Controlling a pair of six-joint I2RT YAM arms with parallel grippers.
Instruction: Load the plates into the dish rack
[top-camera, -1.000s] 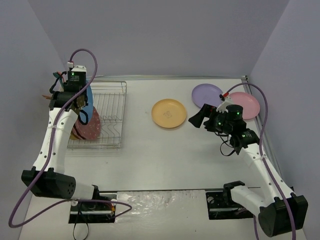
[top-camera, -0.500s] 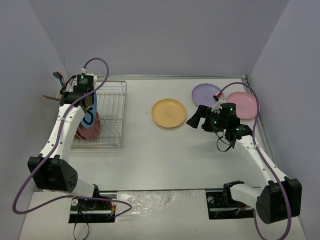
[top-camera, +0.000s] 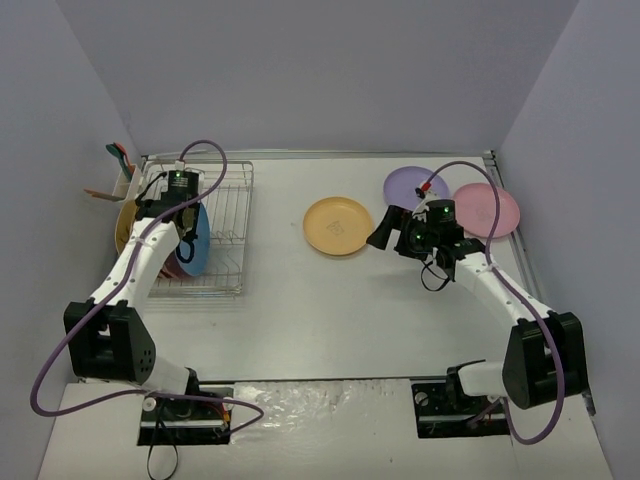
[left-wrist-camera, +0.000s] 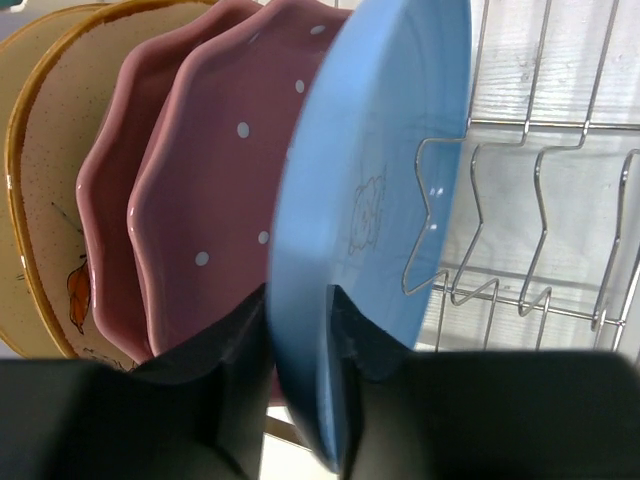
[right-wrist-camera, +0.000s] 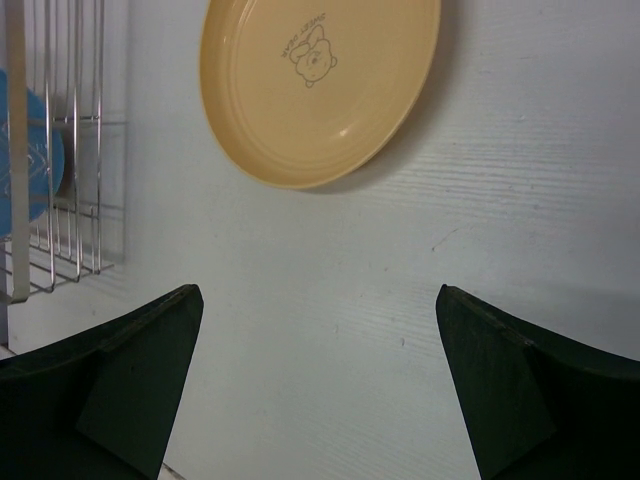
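The silver wire dish rack (top-camera: 225, 225) stands at the left with several plates upright in it. From left to right they are a tan floral plate (left-wrist-camera: 45, 200), two dark pink speckled plates (left-wrist-camera: 225, 190) and a blue plate (left-wrist-camera: 375, 170). My left gripper (left-wrist-camera: 300, 335) is starting to open on the blue plate's upper rim, and the plate stands on edge among the tines. A yellow plate (top-camera: 338, 226) lies flat in the middle of the table. My right gripper (top-camera: 381, 232) hangs open just to its right, holding nothing (right-wrist-camera: 315, 330). Behind it lie a lilac plate (top-camera: 410, 185) and a light pink plate (top-camera: 492, 208).
A white utensil caddy (top-camera: 124, 182) hangs on the rack's far left corner. Bare tines (left-wrist-camera: 540, 230) stand to the right of the blue plate. Grey walls close in the table on three sides.
My left arm has swung the blue plate rightward and down between the tines, next to the pink plates. My right gripper has moved left and back, closer to the yellow plate, still open.
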